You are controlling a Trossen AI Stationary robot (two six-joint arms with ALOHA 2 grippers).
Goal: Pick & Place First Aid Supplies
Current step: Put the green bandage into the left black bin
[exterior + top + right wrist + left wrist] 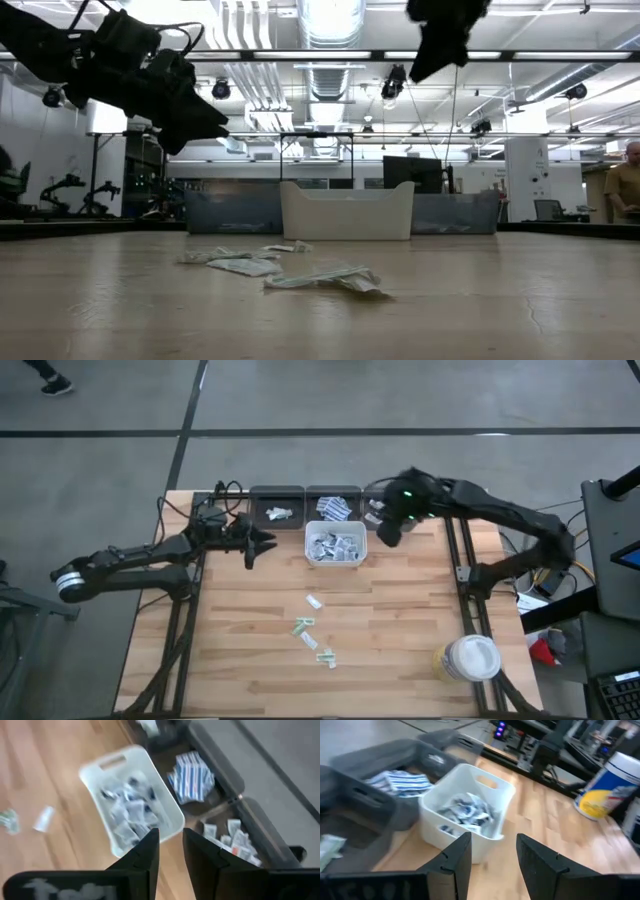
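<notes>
Loose sachets (300,272) lay on the tabletop (400,640); right hand (388,532), empty and part-spread, was moving, raised and tilted; left hand (262,542) was moving, part-spread.

the left arm reaches in from the left edge of the high view, stretched nearly level toward the upper middle of the frame, its left gripper (262,542) pointing right with the two fingers (456,860) spread apart and nothing between them. the right arm comes from the right edge of the high view, bends at the elbow and runs left along the upper part of the frame; the right gripper (390,530) hangs there, raised, its fingers (200,855) a narrow gap apart and empty.
</notes>
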